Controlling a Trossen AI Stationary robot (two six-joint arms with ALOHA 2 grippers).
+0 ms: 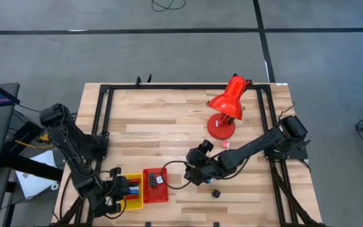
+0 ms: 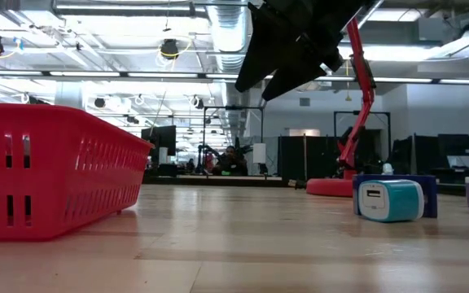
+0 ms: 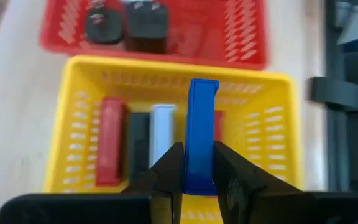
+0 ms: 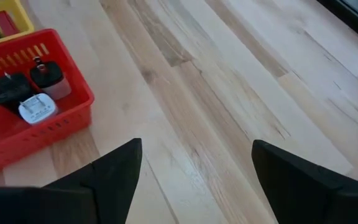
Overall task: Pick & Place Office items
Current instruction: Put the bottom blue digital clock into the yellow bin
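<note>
Directly above the yellow tray (image 3: 79,81), the left pincer (image 3: 197,177) is clamped on a blue stick-like item (image 3: 201,137) whose long axis parallels the pieces already lying inside (the right pincer (image 4: 194,180), fingers apart, hovers over bare counter (image 4: 229,93)).

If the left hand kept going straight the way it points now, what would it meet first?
Probably the yellow tray. The left hand, shut on a blue item, points down into it, above the red item and white item lying inside. Which it meets first is unclear; depth is hard to judge.
</note>
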